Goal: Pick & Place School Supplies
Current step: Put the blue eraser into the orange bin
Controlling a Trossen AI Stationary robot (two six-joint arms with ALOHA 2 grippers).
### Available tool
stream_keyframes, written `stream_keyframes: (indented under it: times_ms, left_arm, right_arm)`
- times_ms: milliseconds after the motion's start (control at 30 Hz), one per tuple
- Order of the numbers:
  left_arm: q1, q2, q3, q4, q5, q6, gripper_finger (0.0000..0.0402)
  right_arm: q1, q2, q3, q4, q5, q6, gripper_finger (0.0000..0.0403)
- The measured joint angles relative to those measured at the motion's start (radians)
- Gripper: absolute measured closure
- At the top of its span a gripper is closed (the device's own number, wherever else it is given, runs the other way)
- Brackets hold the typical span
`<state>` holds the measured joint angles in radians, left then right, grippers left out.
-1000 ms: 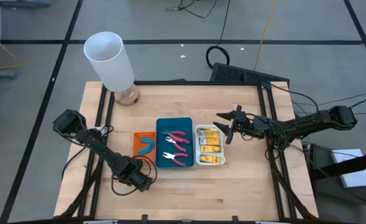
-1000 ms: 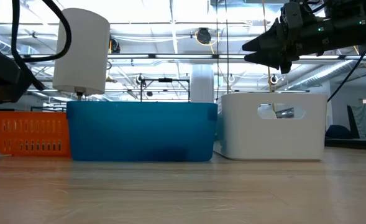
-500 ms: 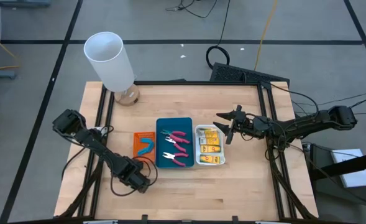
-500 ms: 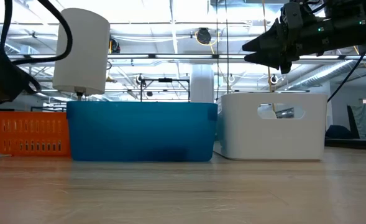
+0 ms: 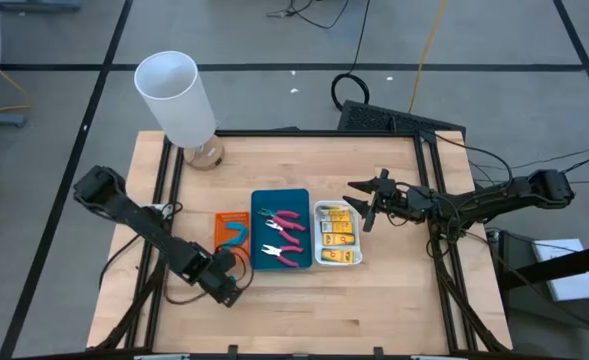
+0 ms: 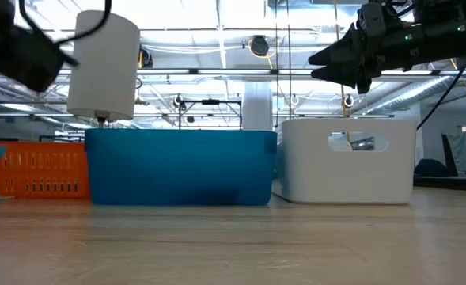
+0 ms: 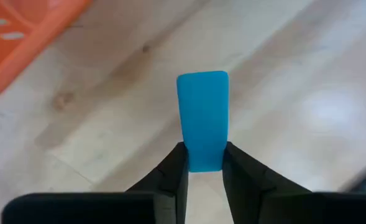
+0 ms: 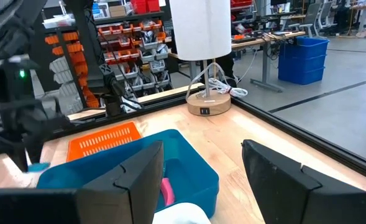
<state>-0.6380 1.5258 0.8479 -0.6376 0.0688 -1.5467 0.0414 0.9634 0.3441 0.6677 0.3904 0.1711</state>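
Wooden surface (image 5: 394, 290) in a workshop; the left wrist view shows left hand (image 7: 202, 163) pinching a light-blue piece (image 7: 202, 118); right hand (image 5: 366, 206) wide.

No text, label, brand, number or sign can be read in any view. The yellow packets (image 5: 338, 236) in the white tray (image 5: 320, 209) carry dark print, but it is too small to make out. The bins (image 8: 64, 53) on the shelves beyond the desk show no legible markings either.
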Motion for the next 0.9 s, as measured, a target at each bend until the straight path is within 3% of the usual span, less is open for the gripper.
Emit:
stream_keyframes:
  times_ms: [367, 600, 900]
  left_arm:
    - [0.001, -0.205, 0.003, -0.005, -0.233, 0.046, 0.0321]
    - [0.062, -0.264, 0.005, -0.039, -0.366, 0.124, 0.0319]
    - [0.185, -0.226, 0.005, -0.178, -0.312, 0.169, 0.0318]
  right_arm:
    - [0.000, 0.000, 0.000, 0.000, 0.000, 0.000, 0.0193]
    - [0.000, 0.000, 0.000, 0.000, 0.000, 0.000, 0.0193]
    - [0.000, 0.000, 0.000, -0.001, 0.000, 0.000, 0.0193]
